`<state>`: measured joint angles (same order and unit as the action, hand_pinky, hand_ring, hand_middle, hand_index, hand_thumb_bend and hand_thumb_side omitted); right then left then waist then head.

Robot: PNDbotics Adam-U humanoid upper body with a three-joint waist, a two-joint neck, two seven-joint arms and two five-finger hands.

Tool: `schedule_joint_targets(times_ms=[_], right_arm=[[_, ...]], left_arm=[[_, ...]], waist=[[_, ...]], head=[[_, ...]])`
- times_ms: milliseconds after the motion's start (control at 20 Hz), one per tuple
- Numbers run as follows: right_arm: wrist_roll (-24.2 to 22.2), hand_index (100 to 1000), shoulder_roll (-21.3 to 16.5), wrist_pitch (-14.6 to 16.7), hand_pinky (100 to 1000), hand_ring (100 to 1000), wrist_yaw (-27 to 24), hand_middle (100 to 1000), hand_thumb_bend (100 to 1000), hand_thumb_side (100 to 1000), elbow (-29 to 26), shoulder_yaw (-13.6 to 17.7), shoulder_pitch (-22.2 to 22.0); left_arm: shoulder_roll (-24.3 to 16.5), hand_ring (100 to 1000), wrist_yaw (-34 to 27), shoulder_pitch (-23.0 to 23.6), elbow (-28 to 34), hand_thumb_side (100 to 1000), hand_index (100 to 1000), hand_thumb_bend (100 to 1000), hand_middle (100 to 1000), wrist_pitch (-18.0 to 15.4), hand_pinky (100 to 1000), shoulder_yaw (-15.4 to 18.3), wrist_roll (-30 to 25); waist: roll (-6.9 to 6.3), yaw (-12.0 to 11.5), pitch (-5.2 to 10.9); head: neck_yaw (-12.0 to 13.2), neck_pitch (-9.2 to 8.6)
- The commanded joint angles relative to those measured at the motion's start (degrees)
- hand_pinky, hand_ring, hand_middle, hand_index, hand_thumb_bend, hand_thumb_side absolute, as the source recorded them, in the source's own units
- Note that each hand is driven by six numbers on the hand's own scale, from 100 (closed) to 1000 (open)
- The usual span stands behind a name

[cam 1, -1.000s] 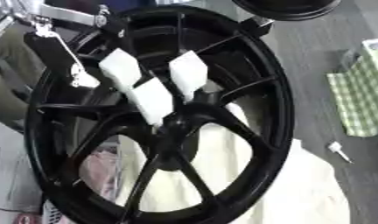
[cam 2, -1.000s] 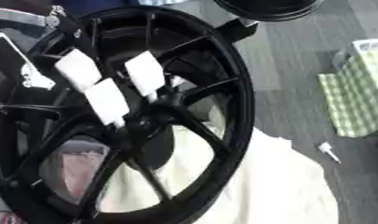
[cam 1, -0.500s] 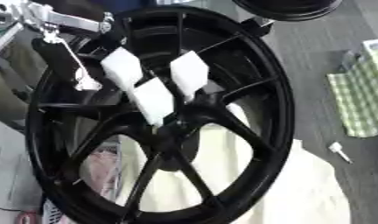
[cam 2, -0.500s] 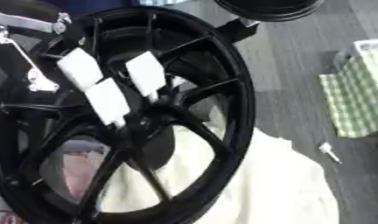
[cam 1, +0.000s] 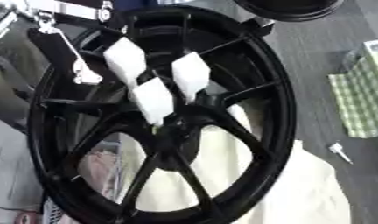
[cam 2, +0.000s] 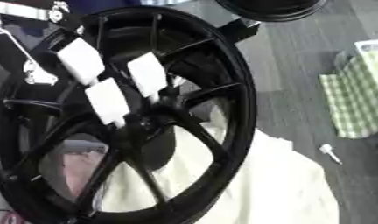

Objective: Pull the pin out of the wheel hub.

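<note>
A big black spoked wheel hub (cam 1: 272, 109) fills both views and lies partly on a cream cloth (cam 1: 307, 192). My left hand (cam 1: 154, 98) comes in from the upper left on silver links. Of the three white blocks over the spokes, only the upper-left one is with the gripper. The lowest white block is the head of a pin standing in the hub. My right hand shows in neither view.
A small white pin-like piece (cam 2: 328, 152) lies on the grey surface to the right of the wheel. A green-checked cloth (cam 2: 359, 100) sits at the right edge. A black round object (cam 1: 288, 8) is at the top. Pink fabric (cam 1: 92, 168) shows through the spokes.
</note>
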<state>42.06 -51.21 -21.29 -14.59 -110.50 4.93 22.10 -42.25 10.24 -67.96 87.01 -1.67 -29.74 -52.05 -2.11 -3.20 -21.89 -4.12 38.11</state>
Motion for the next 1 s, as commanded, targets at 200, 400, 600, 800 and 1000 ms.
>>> schedule_joint_targets(times_ms=[200, 400, 600, 800, 1000], right_arm=[[2.57, 640, -1.59, -2.05, 543, 613, -0.18, 521, 100, 609, -0.02, 0.92, 0.08], [2.54, 640, -1.71, -2.03, 543, 613, 0.03, 522, 100, 608, 0.08, 1.02, -0.20], [2.76, 640, -2.08, -1.98, 544, 613, 0.28, 522, 100, 607, 0.26, 1.38, -0.97], [3.20, 640, -2.56, -1.91, 544, 613, 0.55, 522, 100, 606, 0.37, 1.98, -2.03], [3.59, 640, -3.02, -1.91, 545, 614, 0.84, 522, 100, 598, 0.36, 2.57, -2.98]], left_arm=[[-2.97, 574, -3.61, -1.78, 2.24, 146, 588, 100, 418, 3.01, 708, 4.71, 0.08], [-3.84, 560, -6.77, -2.70, 0.74, 163, 588, 100, 405, 5.09, 707, 9.52, 0.08], [-5.95, 551, -8.52, -2.97, -4.21, 182, 592, 100, 398, 6.43, 709, 16.37, 1.29], [-10.29, 544, -10.85, -1.27, -11.60, 222, 600, 100, 392, 6.20, 714, 24.44, 7.61], [-15.81, 541, -12.38, 2.53, -19.09, 253, 605, 100, 388, 5.32, 715, 31.07, 15.32]], waist=[[0.17, -0.35, 1.99], [0.06, -0.84, 2.39], [-0.09, -1.77, 2.82], [-0.26, -2.86, 3.19], [-0.11, -4.01, 3.52]], head=[[0.03, -0.10], [-0.23, 0.10], [-0.80, 0.87], [-1.66, 1.73], [-2.37, 2.23]])
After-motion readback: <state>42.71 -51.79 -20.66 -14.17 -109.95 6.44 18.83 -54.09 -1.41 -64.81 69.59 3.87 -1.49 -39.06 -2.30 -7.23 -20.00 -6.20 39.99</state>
